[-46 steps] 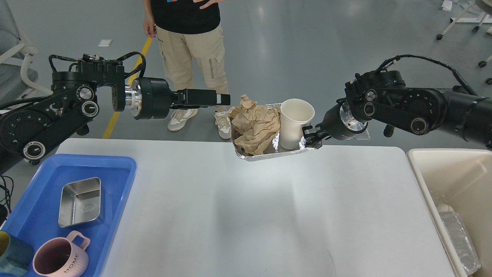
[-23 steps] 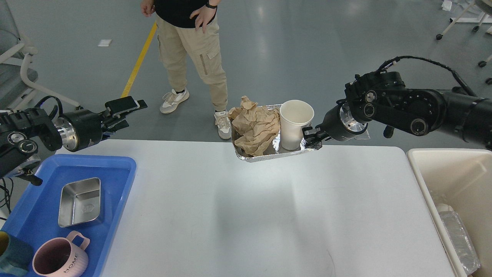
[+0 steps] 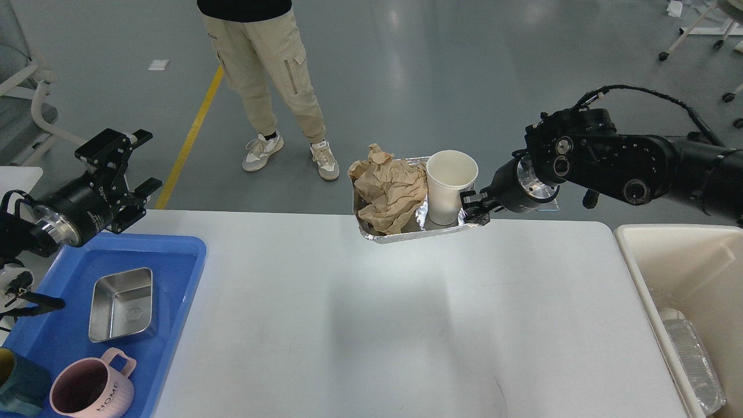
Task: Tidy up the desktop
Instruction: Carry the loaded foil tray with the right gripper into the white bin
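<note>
The white desktop (image 3: pixel 371 325) fills the lower middle of the head view. My right gripper (image 3: pixel 473 210) is shut on the right rim of a foil tray (image 3: pixel 406 233) and holds it above the desktop's far edge. The tray holds crumpled brown paper (image 3: pixel 390 188) and an upright white paper cup (image 3: pixel 450 184). My left gripper (image 3: pixel 130 165) is open and empty, above the far left corner of the desktop, over the blue tray.
A blue plastic tray (image 3: pixel 180 273) at the left holds a steel dish (image 3: pixel 121 303), a pink mug (image 3: pixel 93 390) and a dark teal cup (image 3: pixel 17 389). A cream bin (image 3: pixel 650 261) at the right holds foil trays. A person (image 3: pixel 267 87) stands beyond the table.
My left arm has swung back from the middle to the far left and its gripper has opened. The foil tray in my right gripper shifted slightly right. The person stepped left.
</note>
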Robot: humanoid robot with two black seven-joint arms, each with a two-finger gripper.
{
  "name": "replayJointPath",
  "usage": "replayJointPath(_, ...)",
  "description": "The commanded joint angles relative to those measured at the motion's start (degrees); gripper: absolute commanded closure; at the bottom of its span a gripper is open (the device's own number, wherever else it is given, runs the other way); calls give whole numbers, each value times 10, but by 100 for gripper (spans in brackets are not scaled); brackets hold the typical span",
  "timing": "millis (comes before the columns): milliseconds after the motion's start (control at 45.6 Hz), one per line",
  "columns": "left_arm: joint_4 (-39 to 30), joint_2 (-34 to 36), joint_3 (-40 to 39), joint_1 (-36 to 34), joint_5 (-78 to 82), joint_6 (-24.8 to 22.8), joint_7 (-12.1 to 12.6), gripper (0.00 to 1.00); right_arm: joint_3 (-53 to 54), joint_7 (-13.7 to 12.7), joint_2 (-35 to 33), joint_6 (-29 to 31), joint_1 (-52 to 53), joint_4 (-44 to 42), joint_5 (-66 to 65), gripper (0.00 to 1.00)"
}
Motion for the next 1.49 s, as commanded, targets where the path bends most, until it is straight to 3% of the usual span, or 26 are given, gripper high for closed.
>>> replayJointPath(0, -2, -5, -16, 31, -45, -1, 8, 2, -1, 0, -1, 0, 0, 1, 0, 100)
replayJointPath(285, -9, 41, -15, 87, -70, -80, 9, 2, 0, 0, -35, 0, -1, 2, 0, 100)
replayJointPath(592, -8, 58, -15, 106, -70, -101, 9, 2, 19, 0, -158, -1, -23, 30, 10, 100)
replayJointPath(943, -8, 59, -15, 102, -70, -104, 9, 2, 141, 0, -338, -8, -157, 43, 13, 100)
replayJointPath(1141, -11, 65, -15, 97, -70, -104, 9, 2, 199, 1, -398, -32, -244, 43, 75, 100)
replayJointPath(1470, -12, 78, -17, 93, -70, -112, 8, 2, 200, 1, -454, -90, -344, 35, 205, 100)
